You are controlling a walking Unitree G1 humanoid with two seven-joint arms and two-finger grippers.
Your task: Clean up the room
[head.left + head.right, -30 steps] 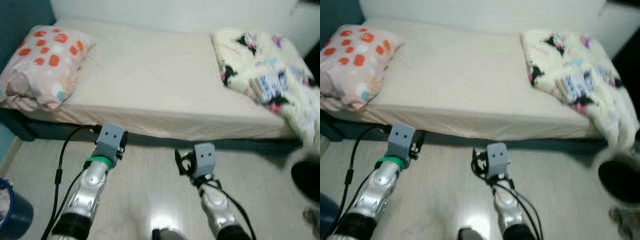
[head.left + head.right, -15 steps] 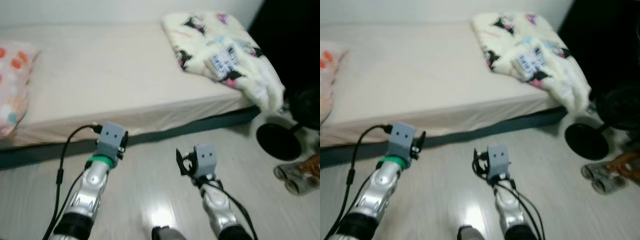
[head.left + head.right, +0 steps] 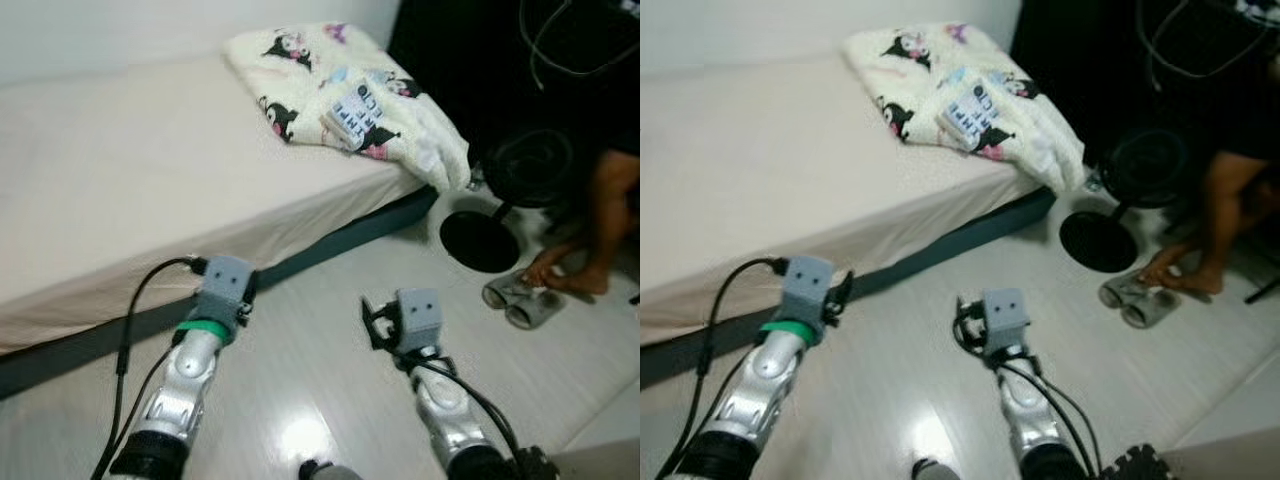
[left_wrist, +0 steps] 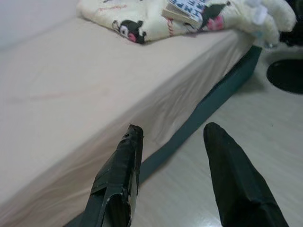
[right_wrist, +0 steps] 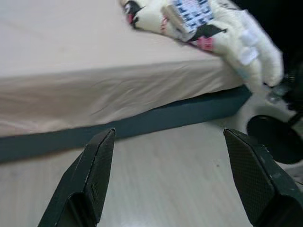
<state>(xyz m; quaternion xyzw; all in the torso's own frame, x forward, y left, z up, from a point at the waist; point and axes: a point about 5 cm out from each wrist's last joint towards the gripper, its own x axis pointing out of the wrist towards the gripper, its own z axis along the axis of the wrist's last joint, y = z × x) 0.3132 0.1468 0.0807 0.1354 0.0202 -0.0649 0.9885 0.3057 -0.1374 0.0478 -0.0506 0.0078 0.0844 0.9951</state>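
Cream blanket (image 3: 350, 100) – long axis across bed (image 3: 120, 190) | both pincers – open, empty

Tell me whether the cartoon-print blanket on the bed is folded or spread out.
Folded. The blanket sits bunched in a thick stack at one end of the bed, one corner drooping over the edge; the sheet beside it lies bare.

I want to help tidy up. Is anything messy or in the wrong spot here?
Yes. The blanket lies bunched at the bed's corner, one end drooping over the edge toward the floor. A pair of slippers sits loose on the floor by a person's feet.
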